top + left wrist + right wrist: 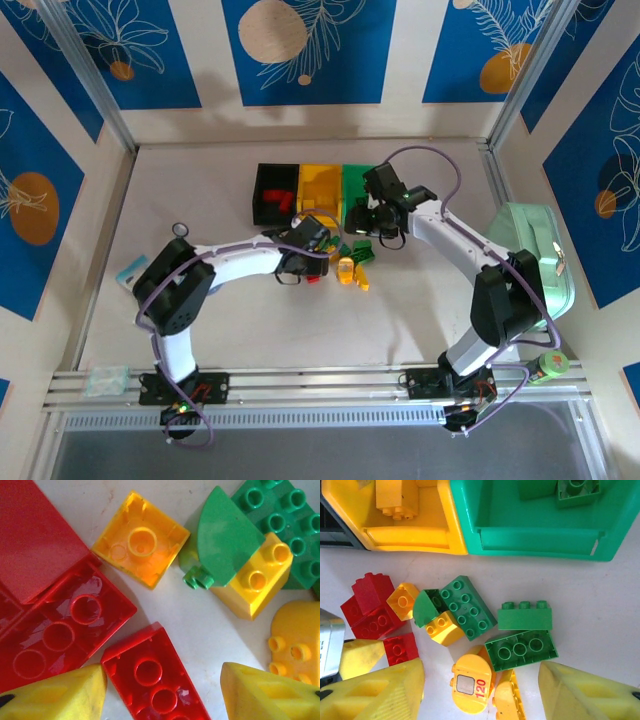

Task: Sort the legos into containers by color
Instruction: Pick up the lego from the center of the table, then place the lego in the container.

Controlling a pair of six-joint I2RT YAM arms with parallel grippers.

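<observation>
Loose legos [347, 262] lie in a pile in front of the joined black [268, 185], yellow [318, 183] and green [352, 185] bins. My left gripper [162, 695] is open and low over the pile, its yellow fingertips [55, 695] on either side of an upturned red brick [155, 680]. My right gripper [482, 695] hangs open higher up, above a rounded yellow piece marked 120 [472, 682] and an upturned green brick [522, 650]. The yellow bin [405, 536] holds a yellow brick [395, 497]. In the green bin [535, 540] are green bricks [577, 491].
More red [60, 630], yellow [142, 540] and green [282, 520] bricks crowd close around the left fingers. A large mint-green case [535, 260] stands at the right. A small packet [131, 270] lies at the left of the table.
</observation>
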